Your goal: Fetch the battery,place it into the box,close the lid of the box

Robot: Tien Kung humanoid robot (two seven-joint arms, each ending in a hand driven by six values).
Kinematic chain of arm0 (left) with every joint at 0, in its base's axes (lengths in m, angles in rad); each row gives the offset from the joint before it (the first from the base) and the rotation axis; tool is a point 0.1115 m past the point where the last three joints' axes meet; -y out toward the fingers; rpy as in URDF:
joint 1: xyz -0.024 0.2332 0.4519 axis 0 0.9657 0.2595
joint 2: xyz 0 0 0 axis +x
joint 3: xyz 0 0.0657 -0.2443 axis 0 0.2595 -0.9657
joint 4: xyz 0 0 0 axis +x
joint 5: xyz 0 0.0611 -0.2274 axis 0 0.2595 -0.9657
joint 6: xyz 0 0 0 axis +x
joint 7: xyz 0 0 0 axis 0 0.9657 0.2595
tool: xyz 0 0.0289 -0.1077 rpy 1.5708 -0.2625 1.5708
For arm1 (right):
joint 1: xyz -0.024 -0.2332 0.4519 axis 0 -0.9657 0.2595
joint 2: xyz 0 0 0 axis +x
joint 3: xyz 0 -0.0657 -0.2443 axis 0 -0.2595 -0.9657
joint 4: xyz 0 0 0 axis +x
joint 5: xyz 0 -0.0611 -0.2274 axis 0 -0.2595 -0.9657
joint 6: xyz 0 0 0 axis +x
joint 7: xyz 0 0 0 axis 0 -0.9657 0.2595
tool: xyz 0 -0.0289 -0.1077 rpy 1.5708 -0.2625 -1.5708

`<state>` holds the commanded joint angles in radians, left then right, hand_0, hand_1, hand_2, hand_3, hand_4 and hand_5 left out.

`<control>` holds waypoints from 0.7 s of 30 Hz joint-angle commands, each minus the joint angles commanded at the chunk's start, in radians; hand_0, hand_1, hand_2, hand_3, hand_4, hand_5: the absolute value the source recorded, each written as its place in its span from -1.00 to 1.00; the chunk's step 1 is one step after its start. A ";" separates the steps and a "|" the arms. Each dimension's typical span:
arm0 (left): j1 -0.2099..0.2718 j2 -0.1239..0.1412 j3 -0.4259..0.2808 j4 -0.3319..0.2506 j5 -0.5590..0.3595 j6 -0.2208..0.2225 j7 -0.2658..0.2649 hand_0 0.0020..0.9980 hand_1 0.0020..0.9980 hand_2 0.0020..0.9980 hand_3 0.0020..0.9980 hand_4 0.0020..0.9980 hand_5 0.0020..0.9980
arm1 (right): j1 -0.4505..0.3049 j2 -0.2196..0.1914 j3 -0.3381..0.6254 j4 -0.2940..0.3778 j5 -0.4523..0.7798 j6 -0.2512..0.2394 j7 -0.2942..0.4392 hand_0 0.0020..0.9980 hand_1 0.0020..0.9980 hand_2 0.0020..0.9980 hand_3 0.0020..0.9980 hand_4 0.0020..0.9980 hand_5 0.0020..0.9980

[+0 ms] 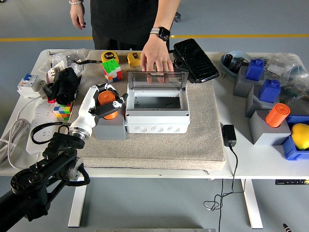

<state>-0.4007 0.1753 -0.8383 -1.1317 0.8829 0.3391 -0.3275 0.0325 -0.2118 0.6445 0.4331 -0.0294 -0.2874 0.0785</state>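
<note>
An orange battery (107, 102) stands in a grey holder (109, 127) on the beige mat, just left of the box. My left hand (109, 98) is shut on it, black fingers wrapped around its top and side. The grey-white box (157, 116) sits mid-mat, its clear lid (157, 79) standing upright at the back. A person's hand (155, 57) reaches down from the far side and rests behind the lid's top edge, fingers showing through the clear plastic. My right arm is out of the picture.
Behind the box lie a Rubik's cube (111, 69), two yellow tape measures (134, 58) and a black case (195, 60). A second cube (62, 110) and cables sit far left. At right stand blue and grey holders, another orange cylinder (276, 115) and a power adapter (228, 135).
</note>
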 joint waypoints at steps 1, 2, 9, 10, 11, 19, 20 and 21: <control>-0.001 0.003 -0.002 -0.011 0.017 0.001 0.000 -0.68 -0.74 -0.75 -0.66 -0.31 -1.00 | 0.000 0.000 0.000 0.000 0.000 0.000 0.000 0.18 0.20 0.18 0.09 0.97 0.16; -0.002 0.007 -0.003 -0.023 0.031 0.002 0.001 -0.68 -0.74 -0.75 -0.66 -0.31 -1.00 | -0.001 0.000 0.000 0.000 0.000 0.000 0.001 0.18 0.20 0.18 0.09 0.97 0.16; -0.015 0.042 0.001 -0.132 0.197 -0.024 0.084 -0.69 -0.73 -0.74 -0.63 0.13 -1.00 | -0.003 -0.001 0.001 -0.001 0.001 0.000 0.002 0.18 0.20 0.18 0.09 0.97 0.15; -0.019 0.046 0.004 -0.143 0.228 -0.024 0.102 -0.69 -0.73 -0.74 -0.63 0.13 -1.00 | -0.002 -0.001 0.001 -0.001 0.001 0.000 0.002 0.18 0.20 0.18 0.09 0.97 0.15; -0.022 0.049 0.007 -0.151 0.253 -0.023 0.114 -0.69 -0.73 -0.74 -0.63 0.13 -1.00 | -0.002 -0.001 0.002 -0.001 0.001 0.000 0.002 0.18 0.20 0.18 0.09 0.97 0.15; -0.142 0.067 0.121 -0.198 0.487 0.048 0.280 -0.80 -0.83 -0.76 -0.66 0.76 -0.69 | -0.004 -0.001 0.011 -0.001 0.002 -0.001 0.003 0.18 0.20 0.18 0.09 0.97 0.15; -0.163 0.064 0.143 -0.191 0.511 0.060 0.289 -0.80 -0.83 -0.76 -0.66 0.76 -0.69 | -0.004 -0.001 0.012 -0.001 0.003 -0.002 0.003 0.18 0.20 0.18 0.09 0.97 0.15; -0.177 0.062 0.159 -0.187 0.527 0.067 0.297 -0.91 -0.93 -0.80 -0.70 0.95 -0.55 | -0.005 -0.001 0.012 -0.001 0.003 -0.002 0.004 0.18 0.20 0.18 0.09 0.96 0.14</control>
<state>-0.5776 0.2376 -0.6792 -1.3183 1.4102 0.4059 -0.0308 0.0279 -0.2131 0.6568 0.4323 -0.0265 -0.2893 0.0822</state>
